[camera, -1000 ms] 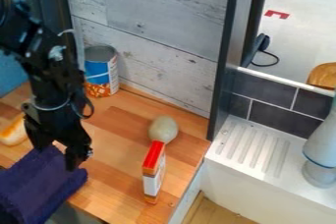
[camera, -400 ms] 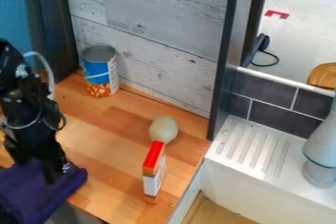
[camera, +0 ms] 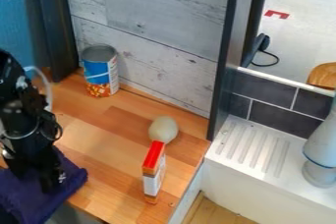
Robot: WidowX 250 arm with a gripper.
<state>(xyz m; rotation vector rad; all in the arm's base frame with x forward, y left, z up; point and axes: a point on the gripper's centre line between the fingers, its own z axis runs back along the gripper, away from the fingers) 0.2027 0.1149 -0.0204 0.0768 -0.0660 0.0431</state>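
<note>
Gripper (camera: 31, 176) has shifted toward 8 o'clock, now at the dark purple cloth (camera: 29, 202), 7–8 o'clock in view. Cloth's right corner unmoved; no lift. Open; gripping or not: cannot tell. Likely positioning for the cloth; red-topped carton (camera: 153, 181), 6 o'clock, undisturbed.

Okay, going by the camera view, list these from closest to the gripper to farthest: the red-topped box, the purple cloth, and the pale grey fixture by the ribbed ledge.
1. Purple cloth: right at the gripper, lower left of the view.
2. Red-topped box: standing on the wooden counter, right of the gripper in the view.
3. Pale grey fixture: at the view's right edge.
</note>
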